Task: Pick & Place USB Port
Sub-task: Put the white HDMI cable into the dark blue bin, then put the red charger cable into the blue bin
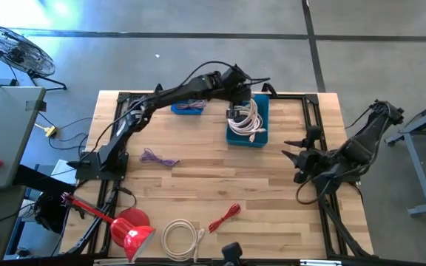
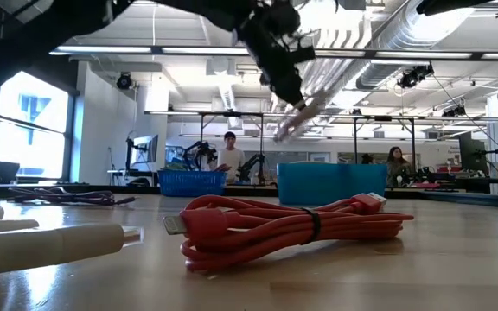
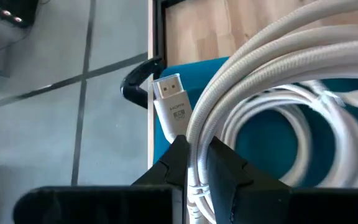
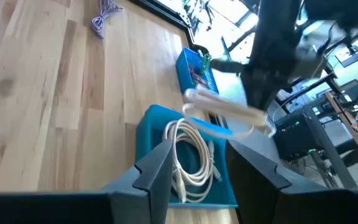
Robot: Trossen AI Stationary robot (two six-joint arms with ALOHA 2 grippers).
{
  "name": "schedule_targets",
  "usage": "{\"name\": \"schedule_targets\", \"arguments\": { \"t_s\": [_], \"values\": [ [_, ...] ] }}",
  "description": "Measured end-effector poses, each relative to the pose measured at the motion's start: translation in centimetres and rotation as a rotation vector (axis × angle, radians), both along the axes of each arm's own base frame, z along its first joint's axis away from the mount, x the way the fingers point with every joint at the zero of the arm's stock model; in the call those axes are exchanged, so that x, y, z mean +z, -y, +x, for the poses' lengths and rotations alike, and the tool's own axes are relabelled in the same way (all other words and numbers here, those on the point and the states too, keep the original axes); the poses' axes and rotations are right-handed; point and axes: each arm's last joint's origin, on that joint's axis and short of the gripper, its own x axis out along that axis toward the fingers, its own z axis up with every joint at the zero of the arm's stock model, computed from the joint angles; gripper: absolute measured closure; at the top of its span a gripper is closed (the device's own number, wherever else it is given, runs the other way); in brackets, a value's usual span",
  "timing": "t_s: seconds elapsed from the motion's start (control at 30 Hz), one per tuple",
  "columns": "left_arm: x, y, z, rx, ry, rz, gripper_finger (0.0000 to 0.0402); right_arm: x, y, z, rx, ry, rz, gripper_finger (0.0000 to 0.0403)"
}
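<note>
My left gripper reaches over the teal bin at the table's far side, shut on a coiled white cable with an HDMI plug. In the low view that cable hangs above the bin. Another white cable lies inside the bin. My right gripper waits open near the table's right edge, facing the bin. A red cable, a white coil and a purple cable lie on the table. My left gripper pinches several strands of the white cable's coil between its two fingers, coming from above. The loops and the plug hang below the fingers, lifted clear above the teal bin.
A small blue basket with cables stands left of the bin at the far edge. A red funnel-shaped object sits at the near left corner. Bare wood lies mid-table. People sit in the room beyond.
</note>
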Motion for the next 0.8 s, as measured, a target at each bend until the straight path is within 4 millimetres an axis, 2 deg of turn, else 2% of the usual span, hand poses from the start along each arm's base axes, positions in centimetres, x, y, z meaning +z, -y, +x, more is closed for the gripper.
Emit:
{"name": "schedule_targets", "arguments": {
  "t_s": [0.17, 0.37, 0.63, 0.8],
  "values": [
    [-3.7, -0.8, 1.7, -0.057, -0.012, -0.068, 0.0374, 0.0, 0.0, 0.0, 0.001, -0.007, -0.006, 0.0263],
    [-5.6, -0.9, 2.4, -0.084, -0.025, -0.107, 0.0365, 0.0, 0.0, 0.0, 0.001, -0.008, -0.006, 0.0263],
    [-5.1, -1.1, 2.6, -0.011, 0.023, -0.121, 0.0221, -0.1, 0.0, 0.0, 0.003, -0.011, 0.002, 0.0263],
    [-3.3, -0.9, 2.4, -0.012, 0.032, -0.117, 0.0177, -0.1, -0.1, 0.0, 0.015, -0.027, 0.027, 0.0263]
  ]
}}
